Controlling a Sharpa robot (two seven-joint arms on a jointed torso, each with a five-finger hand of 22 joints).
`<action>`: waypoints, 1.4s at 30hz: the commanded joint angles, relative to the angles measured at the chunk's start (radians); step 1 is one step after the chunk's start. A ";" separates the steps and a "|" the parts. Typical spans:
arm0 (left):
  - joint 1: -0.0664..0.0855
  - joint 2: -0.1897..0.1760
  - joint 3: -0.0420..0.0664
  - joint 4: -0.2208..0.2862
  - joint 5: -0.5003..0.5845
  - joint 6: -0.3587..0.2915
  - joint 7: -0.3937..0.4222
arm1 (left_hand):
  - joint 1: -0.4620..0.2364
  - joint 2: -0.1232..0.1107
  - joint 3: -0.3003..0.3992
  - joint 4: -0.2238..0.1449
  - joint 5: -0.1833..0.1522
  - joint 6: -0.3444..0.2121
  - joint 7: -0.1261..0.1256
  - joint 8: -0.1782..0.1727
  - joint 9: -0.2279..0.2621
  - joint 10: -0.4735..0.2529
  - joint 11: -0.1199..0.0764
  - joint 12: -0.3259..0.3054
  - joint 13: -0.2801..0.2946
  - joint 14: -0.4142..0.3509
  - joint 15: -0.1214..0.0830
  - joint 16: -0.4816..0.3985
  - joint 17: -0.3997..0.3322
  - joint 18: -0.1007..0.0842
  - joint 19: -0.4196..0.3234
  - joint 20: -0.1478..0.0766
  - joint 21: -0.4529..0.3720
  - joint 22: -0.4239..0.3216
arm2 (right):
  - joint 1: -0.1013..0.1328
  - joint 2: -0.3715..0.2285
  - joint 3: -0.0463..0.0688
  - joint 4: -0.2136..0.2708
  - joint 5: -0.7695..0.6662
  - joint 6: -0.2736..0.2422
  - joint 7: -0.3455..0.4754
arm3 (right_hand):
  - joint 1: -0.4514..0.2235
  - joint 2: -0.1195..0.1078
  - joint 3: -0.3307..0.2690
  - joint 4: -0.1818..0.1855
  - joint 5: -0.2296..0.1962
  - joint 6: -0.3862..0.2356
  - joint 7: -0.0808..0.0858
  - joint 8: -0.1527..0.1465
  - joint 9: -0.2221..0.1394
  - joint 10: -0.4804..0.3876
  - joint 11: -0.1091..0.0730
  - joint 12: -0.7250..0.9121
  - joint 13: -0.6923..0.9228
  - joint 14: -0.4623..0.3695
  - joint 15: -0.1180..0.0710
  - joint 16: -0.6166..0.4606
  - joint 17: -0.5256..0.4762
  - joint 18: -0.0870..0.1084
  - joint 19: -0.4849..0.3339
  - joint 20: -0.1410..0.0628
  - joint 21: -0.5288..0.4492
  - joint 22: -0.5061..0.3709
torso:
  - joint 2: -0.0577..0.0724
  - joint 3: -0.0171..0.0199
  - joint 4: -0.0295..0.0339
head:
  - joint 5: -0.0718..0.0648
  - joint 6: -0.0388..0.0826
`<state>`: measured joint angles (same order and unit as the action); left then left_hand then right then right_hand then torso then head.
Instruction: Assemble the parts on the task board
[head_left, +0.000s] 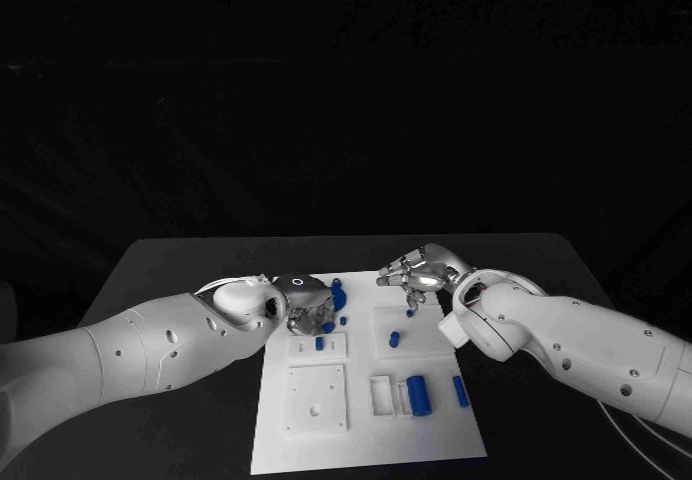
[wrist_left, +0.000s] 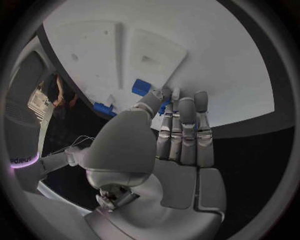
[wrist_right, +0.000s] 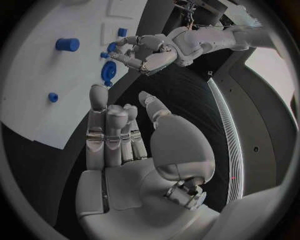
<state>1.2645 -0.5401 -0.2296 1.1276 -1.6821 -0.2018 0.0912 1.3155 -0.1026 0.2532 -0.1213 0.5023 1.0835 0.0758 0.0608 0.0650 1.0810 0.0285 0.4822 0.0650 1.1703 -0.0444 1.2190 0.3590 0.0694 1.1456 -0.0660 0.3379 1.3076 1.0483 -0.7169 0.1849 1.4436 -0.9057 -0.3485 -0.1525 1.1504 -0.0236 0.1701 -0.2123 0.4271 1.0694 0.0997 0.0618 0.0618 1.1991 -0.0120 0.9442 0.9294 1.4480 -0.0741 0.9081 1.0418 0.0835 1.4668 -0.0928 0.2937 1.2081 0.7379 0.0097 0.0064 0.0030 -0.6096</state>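
The white task board (head_left: 368, 425) lies in the middle of the table. My left hand (head_left: 300, 303) hovers over its far left part, and its thumb and fingers (wrist_left: 178, 107) close around a small blue part (wrist_left: 164, 107). A flat, round blue part (head_left: 338, 294) lies just beside that hand. My right hand (head_left: 418, 275) hangs over the board's far right edge, fingers (wrist_right: 109, 130) straight and apart from the thumb, holding nothing. From the right wrist I see the left hand (wrist_right: 147, 54) next to a round blue part (wrist_right: 109, 71).
More blue parts lie on the board: a short one (head_left: 320, 343), one in a raised block (head_left: 395, 340), a cylinder (head_left: 418, 395) and a bar (head_left: 460, 390) near the right edge. A square recessed plate (head_left: 317, 397) sits front left. Black table (head_left: 173, 270) surrounds the board.
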 joint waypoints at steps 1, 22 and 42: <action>-0.001 -0.006 0.000 0.008 -0.001 -0.021 0.005 | -0.008 -0.003 0.005 -0.001 0.003 0.000 -0.002 0.001 -0.002 0.006 0.000 0.002 0.000 0.009 0.001 0.003 0.001 -0.016 0.004 0.000 -0.005 0.021 | 0.000 0.000 0.000 0.000 -0.001 -0.002 0.013 | 0.001 -0.007 0.000 0.006 0.003 0.005 -0.002 0.000 0.001 0.001 0.000 -0.004 -0.001 0.002 -0.004 -0.003 -0.001 0.004 0.035 -0.006 -0.003 -0.001 | -0.001 -0.0001 0.0001 | 0.001 0.002; -0.001 -0.019 0.009 0.025 0.025 -0.077 0.020 | 0.024 -0.032 -0.030 0.003 -0.049 -0.163 -0.038 -0.002 -0.006 0.022 0.003 -0.023 -0.001 0.013 0.004 -0.008 0.000 -0.013 0.018 0.003 -0.022 0.017 | 0.000 0.001 0.000 -0.003 -0.001 -0.005 0.013 | 0.001 -0.007 0.000 0.006 0.003 0.005 -0.002 0.000 0.001 0.001 0.000 -0.004 -0.001 0.002 -0.004 -0.003 -0.001 0.004 0.035 -0.006 -0.003 -0.001 | 0.000 0.0003 -0.0003 | 0.003 0.008; -0.001 -0.016 0.009 0.028 0.000 0.001 0.013 | 0.079 -0.027 -0.018 -0.068 -0.011 -0.045 -0.034 0.002 -0.001 0.033 0.009 -0.047 0.000 -0.011 -0.001 -0.003 0.010 -0.007 -0.044 -0.003 0.089 0.025 | -0.001 0.002 0.000 -0.006 -0.001 -0.004 0.013 | 0.001 -0.007 0.000 0.006 0.003 0.005 -0.002 0.000 0.001 0.001 0.000 -0.004 -0.001 0.002 -0.004 -0.003 -0.001 0.004 0.035 -0.006 -0.003 -0.001 | 0.001 0.0007 -0.0007 | 0.002 0.006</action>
<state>1.2632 -0.5588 -0.2215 1.1556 -1.6686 -0.2368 0.1058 1.4037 -0.1327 0.2339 -0.1838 0.4869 1.0326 0.0410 0.0609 0.0630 1.1112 0.0374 0.4376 0.0647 1.1678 -0.0467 1.2116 0.3675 0.0694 1.1067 -0.0711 0.4168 1.3080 1.0480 -0.7156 0.1849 1.4366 -0.9051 -0.3542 -0.1499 1.1504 -0.0236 0.1701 -0.2124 0.4270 1.0694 0.0997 0.0618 0.0618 1.1990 -0.0120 0.9443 0.9296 1.4480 -0.0741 0.9080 1.0418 0.0835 1.4668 -0.0928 0.2937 1.2082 0.7384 0.0103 0.0058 0.0043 -0.6034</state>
